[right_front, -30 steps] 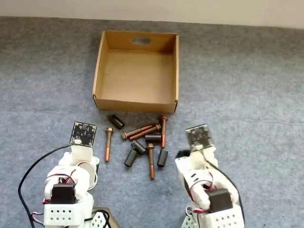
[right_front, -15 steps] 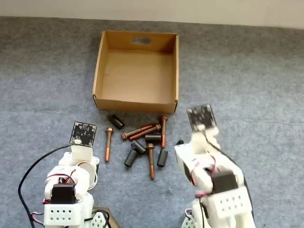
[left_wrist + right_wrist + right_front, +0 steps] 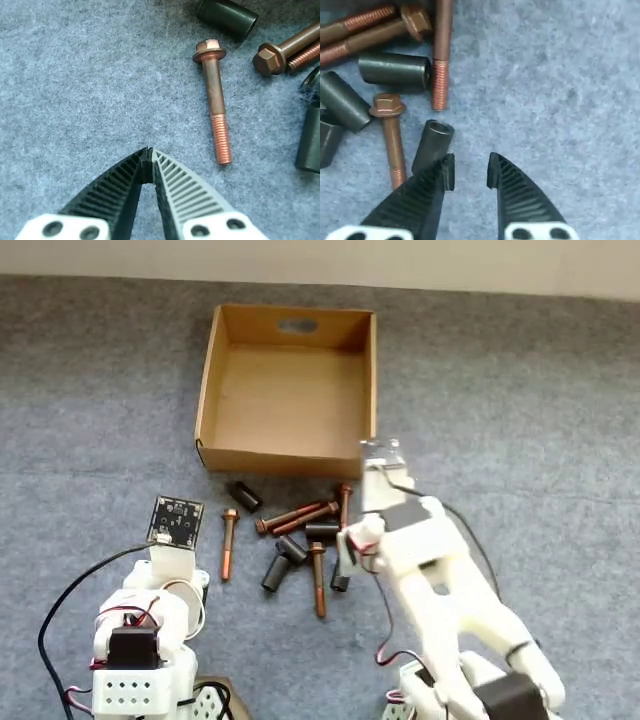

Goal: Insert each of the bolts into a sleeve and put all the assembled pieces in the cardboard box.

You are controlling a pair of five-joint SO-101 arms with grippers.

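The cardboard box [image 3: 288,462] sits at the far side of the grey carpet [image 3: 520,390] with no assembled pieces in it, and none of the bolts look sleeved, so I'd say this is the very first pick. The right arm [image 3: 430,570] is stretched out over the pile [image 3: 300,530] of bolts and sleeves just in front of the box.

The right gripper [image 3: 470,170] hangs by the nearest sleeve [image 3: 432,145], which lies next to a short bolt [image 3: 390,135]. Its fingers are a little apart and hold nothing. The sleeve sits beside the dark finger [image 3: 422,200], overlapping its tip, not in the gap. Can't tell if they actually touch.

Next move, I reckon: shift sideways until the sleeve sits between the fingers, then drop and close.

The left gripper [image 3: 149,152] has its fingers pressed together, empty, over the carpet just beside a lone bolt [image 3: 215,107].
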